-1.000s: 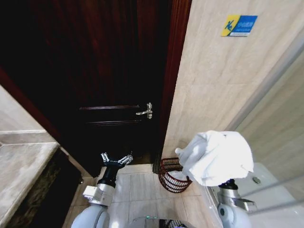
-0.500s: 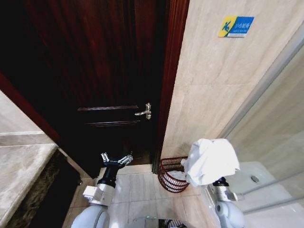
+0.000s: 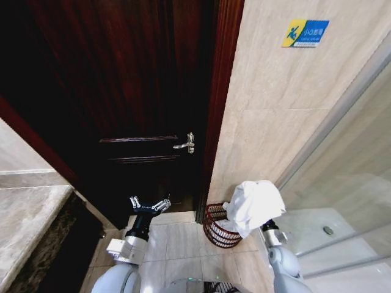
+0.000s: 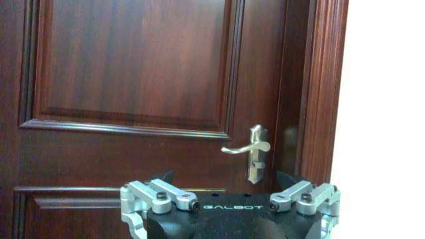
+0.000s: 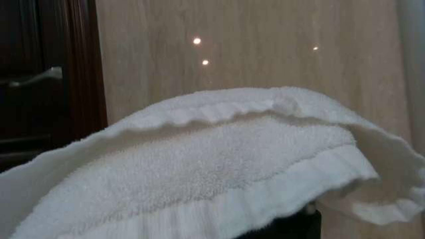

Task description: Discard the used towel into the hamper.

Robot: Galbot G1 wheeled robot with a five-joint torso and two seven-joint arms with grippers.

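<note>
In the head view we see our right arm lowered with the towel [image 3: 253, 206] bunched over its end. The right gripper [image 3: 264, 224] is buried under the cloth, closed on it. The hamper [image 3: 215, 226] stands on the floor tiles just beside and below that gripper, toward the door [image 3: 122, 91], against the door frame; a lower fold of the towel overlaps its rim on the near side, and something white lies inside. Our left gripper [image 3: 149, 206] is held up well apart from the towel, on the far side of the hamper, fingers spread and empty, facing the door below the handle [image 3: 186, 143].

From the left wrist we see the left gripper [image 4: 229, 209] wide apart, holding nothing, with the handle [image 4: 250, 149] straight ahead of it and slightly above.

From the right wrist the towel [image 5: 219, 164] drapes right across the front of the gripper, with the beige wall [image 5: 265, 50] ahead.
</note>
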